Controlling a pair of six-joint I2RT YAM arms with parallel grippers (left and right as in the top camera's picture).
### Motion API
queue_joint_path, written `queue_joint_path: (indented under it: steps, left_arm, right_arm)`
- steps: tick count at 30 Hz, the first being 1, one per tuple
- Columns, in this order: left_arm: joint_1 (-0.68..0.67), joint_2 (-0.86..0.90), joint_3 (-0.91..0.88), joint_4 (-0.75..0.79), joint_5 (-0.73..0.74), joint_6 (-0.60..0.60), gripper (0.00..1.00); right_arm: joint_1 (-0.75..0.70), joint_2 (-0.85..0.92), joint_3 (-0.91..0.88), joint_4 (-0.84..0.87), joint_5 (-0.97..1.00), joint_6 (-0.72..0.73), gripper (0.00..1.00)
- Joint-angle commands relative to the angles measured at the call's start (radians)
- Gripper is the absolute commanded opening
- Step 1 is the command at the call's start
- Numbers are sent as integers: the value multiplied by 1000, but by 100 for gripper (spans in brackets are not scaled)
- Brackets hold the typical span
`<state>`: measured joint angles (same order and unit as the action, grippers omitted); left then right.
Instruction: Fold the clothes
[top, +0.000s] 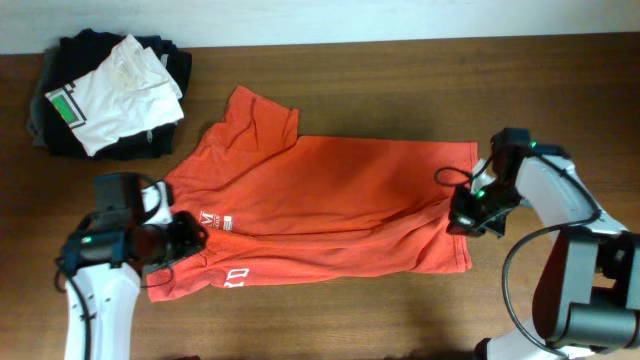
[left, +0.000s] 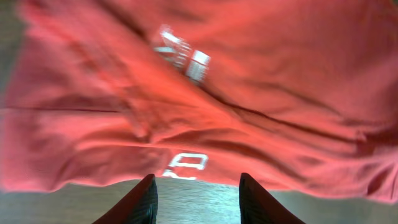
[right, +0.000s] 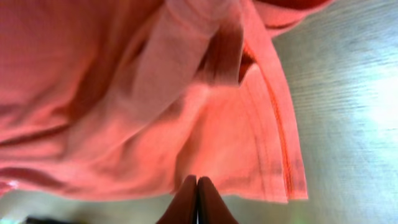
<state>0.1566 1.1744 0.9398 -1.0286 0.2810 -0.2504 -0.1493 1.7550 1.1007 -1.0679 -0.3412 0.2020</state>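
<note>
At the far left corner of the brown wooden table (top: 400, 70) sit black folded garments (top: 60, 60) with a white garment with a green patch (top: 120, 85) on top, well apart from the job.

The left gripper (left: 198, 180) hangs at the collar end of the red-orange short-sleeved cotton T-shirt (top: 330, 200). Its fingers are apart, with bare wood between them.

The shirt lies rumpled across the table's middle. It looks light, limp and prone to drag. I judge that corners and the stitched hem are the best holds.

The white block lettering (top: 235, 277) is partly tucked under and unreadable, and the left wrist view is blurred.

The right gripper (right: 197, 180) is at the hem, fingers pressed together. Whether they nip any cloth, I cannot tell.
</note>
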Motion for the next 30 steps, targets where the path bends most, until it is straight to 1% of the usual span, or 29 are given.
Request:
queue_joint_path:
  steps: [1, 4, 7, 10, 13, 17, 22, 24, 27, 30]
  left_arm:
    - [-87, 61, 11, 4, 19, -30, 43]
    - [-122, 126, 11, 5, 19, -33, 43]
    - [-126, 195, 11, 3, 19, -33, 43]
    - [-126, 245, 11, 3, 19, -33, 43]
    - [-126, 273, 11, 4, 15, -33, 43]
    - [-126, 273, 11, 3, -18, -32, 43]
    - [-126, 273, 11, 6, -23, -33, 44]
    - [-126, 273, 11, 14, -23, -33, 44]
    - [-126, 273, 11, 18, -23, -33, 44]
    - [-126, 273, 11, 17, -23, -33, 44]
  right_arm:
    - [19, 2, -115, 87, 20, 21, 4]
    - [18, 2, -179, 167, 29, 69, 4]
    - [18, 2, -236, 225, 117, 182, 4]
    - [17, 2, -263, 225, 206, 253, 4]
    - [-10, 2, -265, 193, 222, 313, 4]
    - [-97, 1, -263, 183, 222, 312, 4]
    - [-273, -11, -224, 119, 223, 224, 4]
    - [-332, -21, -199, 83, 223, 216, 4]
    - [-377, -45, -173, 45, 222, 202, 4]
    - [-379, -106, -170, 4, 222, 194, 4]
